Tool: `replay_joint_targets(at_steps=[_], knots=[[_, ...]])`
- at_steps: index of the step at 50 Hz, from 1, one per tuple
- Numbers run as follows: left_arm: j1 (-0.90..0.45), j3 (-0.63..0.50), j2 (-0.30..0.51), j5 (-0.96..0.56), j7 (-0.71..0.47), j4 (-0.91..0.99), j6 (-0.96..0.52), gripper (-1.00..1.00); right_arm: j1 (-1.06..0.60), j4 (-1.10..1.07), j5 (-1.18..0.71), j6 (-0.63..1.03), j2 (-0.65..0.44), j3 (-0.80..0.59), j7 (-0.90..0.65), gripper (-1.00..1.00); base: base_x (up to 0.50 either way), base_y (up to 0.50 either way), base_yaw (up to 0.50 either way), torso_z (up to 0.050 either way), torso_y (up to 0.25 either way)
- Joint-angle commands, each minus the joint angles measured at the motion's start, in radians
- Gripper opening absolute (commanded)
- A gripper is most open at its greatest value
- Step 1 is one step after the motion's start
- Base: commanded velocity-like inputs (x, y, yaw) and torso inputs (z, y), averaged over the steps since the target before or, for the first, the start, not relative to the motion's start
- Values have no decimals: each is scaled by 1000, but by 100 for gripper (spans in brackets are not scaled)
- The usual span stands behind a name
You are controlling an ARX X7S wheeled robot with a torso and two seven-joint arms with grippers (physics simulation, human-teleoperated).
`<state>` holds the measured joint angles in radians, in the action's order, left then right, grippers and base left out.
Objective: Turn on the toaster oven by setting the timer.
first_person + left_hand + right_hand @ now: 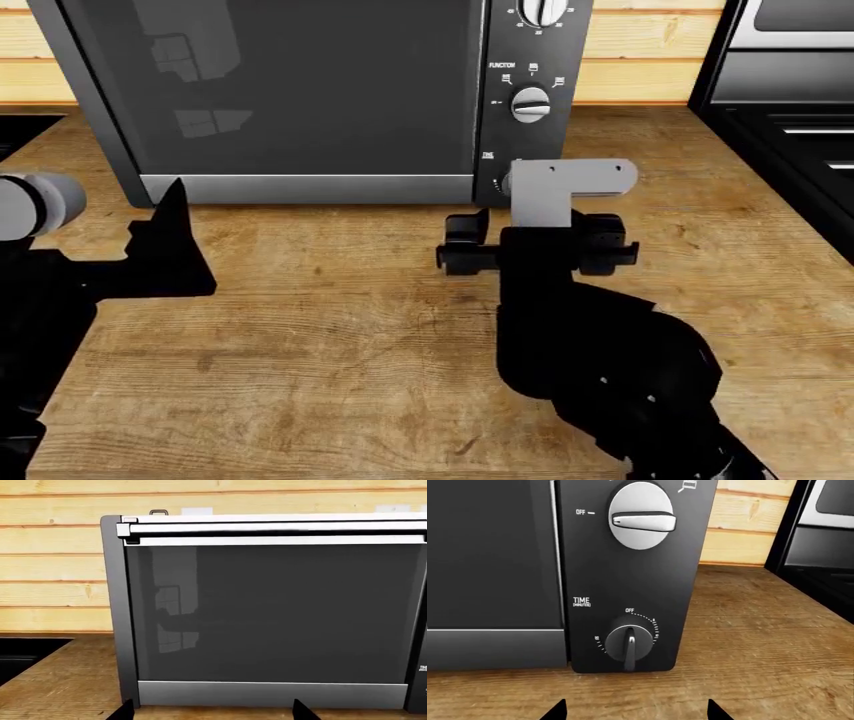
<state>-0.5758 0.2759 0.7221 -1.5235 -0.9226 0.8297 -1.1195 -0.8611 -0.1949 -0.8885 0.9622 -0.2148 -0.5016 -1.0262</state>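
Observation:
The toaster oven (294, 90) stands at the back of the wooden counter, with its dark glass door and a black panel of silver knobs. The timer (629, 645) is the lowest knob, labelled TIME, its ridge upright under the OFF mark. The FUNCTION knob (642, 516) is above it. In the head view only a sliver of the timer (501, 184) shows beside the right wrist's grey bracket. My right gripper (635, 712) is open and empty, a short way in front of the timer, also seen in the head view (534, 240). My left gripper (213, 712) is open and empty, facing the glass door (273, 615).
A black stove with a steel oven front (787, 100) stands at the right, close to the toaster oven's panel side. A dark recess (27, 655) is cut into the counter at the left. A plank wall (53, 570) runs behind. The wooden counter (334, 350) extends towards me.

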Motion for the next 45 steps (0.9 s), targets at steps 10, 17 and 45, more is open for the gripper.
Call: replay_joint_targets(at_steps=[10, 17, 45], knots=[[-1, -15, 4, 8, 3, -5, 11, 100, -13, 80, 57, -61, 3, -46, 43, 100, 0, 0, 0, 0, 0], [2, -20, 4, 16, 7, -5, 15, 100, -19, 103, 69, -77, 5, -59, 60, 100, 0, 0, 0, 0, 0], [17, -30, 10, 33, 19, -4, 33, 100, -48, 195, 106, -148, 19, -89, 119, 100, 0, 0, 0, 0, 0]])
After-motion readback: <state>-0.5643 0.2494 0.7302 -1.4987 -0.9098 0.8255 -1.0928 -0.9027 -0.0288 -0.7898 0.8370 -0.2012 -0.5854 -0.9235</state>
